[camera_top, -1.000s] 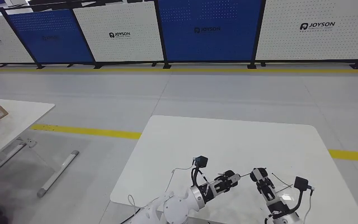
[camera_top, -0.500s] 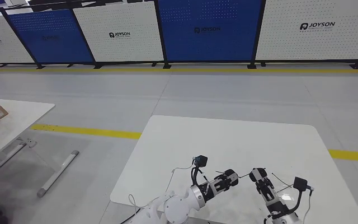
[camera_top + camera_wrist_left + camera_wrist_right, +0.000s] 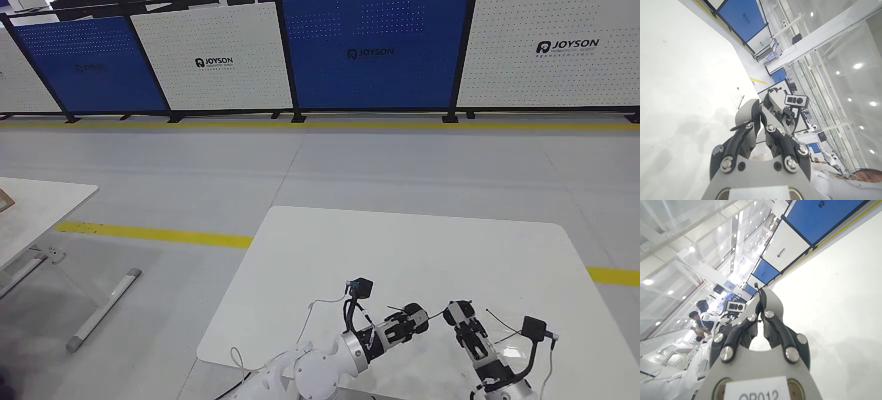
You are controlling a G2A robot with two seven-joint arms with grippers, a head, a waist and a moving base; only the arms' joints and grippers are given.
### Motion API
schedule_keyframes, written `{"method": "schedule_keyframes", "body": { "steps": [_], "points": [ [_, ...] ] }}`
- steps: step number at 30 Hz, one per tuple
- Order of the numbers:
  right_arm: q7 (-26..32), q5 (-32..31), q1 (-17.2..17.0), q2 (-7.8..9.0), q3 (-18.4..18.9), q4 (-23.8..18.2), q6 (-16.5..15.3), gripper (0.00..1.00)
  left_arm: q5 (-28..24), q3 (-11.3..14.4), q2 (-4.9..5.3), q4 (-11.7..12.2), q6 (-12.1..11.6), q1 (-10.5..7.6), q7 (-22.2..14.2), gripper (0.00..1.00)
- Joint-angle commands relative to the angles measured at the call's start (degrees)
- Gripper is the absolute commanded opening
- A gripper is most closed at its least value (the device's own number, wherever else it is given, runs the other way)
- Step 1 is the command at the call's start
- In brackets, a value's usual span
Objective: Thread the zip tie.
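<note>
- Left gripper (image 3: 760,113) clamped on tail of thin black plastic zip tie (image 3: 749,121); right gripper (image 3: 761,298) clamped on its head end.
- Top view: head at 3 o'clock from left tips, just beside; strip axis roughly 9-to-3.

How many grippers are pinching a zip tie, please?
2: the left gripper and the right gripper, close together over the table, each shut on a zip tie.
</note>
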Motion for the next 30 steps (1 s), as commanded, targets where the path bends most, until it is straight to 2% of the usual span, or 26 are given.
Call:
{"method": "schedule_keyframes", "body": {
  "steps": [1, 6, 17, 30],
  "points": [
    [0.3, 0.9, 0.0, 0.05, -0.1, -0.3, 0.0, 0.00, 0.1, 0.0, 0.00, 0.0, 0.0, -0.02, 0.0, 0.00],
    [1.1, 3.3, -0.4, 0.39, 0.7, -1.1, 0.0, 0.00, 0.1, 0.0, -0.01, 0.0, -0.1, 0.01, -0.1, 0.00],
    [3.0, 2.9, 0.7, 0.60, -0.3, 0.2, 0.0, 0.00, -0.5, -0.4, 0.04, -0.6, -1.7, 0.37, 0.0, 0.00],
    [2.5, 3.3, 0.7, 0.77, -0.1, 0.2, 0.0, 0.00, -0.6, -0.2, -0.03, -0.2, -1.2, 0.04, -0.9, 0.00]
  ]
}}
